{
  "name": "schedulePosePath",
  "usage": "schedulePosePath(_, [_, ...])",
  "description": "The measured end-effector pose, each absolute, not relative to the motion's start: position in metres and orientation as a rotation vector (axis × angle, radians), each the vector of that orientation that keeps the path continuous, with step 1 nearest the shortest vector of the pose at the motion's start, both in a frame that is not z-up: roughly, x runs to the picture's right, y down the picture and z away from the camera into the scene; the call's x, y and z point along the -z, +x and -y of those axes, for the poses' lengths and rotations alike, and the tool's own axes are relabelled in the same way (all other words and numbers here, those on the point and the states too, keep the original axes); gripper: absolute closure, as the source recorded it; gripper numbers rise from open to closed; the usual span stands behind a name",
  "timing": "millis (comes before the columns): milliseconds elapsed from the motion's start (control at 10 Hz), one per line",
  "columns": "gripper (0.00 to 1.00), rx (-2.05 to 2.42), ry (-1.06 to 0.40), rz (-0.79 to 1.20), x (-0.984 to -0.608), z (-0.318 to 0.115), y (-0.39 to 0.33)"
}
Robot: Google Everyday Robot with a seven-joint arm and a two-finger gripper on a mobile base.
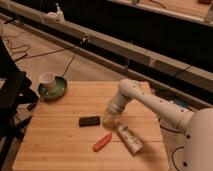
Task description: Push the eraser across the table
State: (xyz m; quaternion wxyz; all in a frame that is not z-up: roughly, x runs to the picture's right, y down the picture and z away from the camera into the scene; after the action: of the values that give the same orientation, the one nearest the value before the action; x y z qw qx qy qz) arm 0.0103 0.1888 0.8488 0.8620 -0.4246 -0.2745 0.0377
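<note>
The eraser (89, 121) is a small flat black block lying left of centre on the light wooden table (60, 150). My gripper (111, 119) hangs down from the white arm, low over the table just right of the eraser, with a small gap between them. An orange marker (102, 142) lies in front of the gripper, nearer the table's front edge.
A pale bottle (129, 138) lies on its side right of the marker. A green dish (54, 89) holding a white cup (47, 79) sits at the table's back left corner. A black chair (10, 97) stands to the left. Cables run on the floor behind.
</note>
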Motion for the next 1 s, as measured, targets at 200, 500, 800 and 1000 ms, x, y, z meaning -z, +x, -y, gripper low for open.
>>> schedulePosePath(200, [1.00,-0.064,-0.909,0.583,-0.855,-0.195,0.001])
schedulePosePath(500, [1.00,-0.059,-0.934,0.596,-0.863,-0.203,-0.008])
schedulePosePath(800, [1.00,-0.041,-0.938,0.635,-0.863,-0.203,-0.027])
schedulePosePath(1000, [1.00,-0.006,-0.949,0.680,-0.858,-0.206,-0.052])
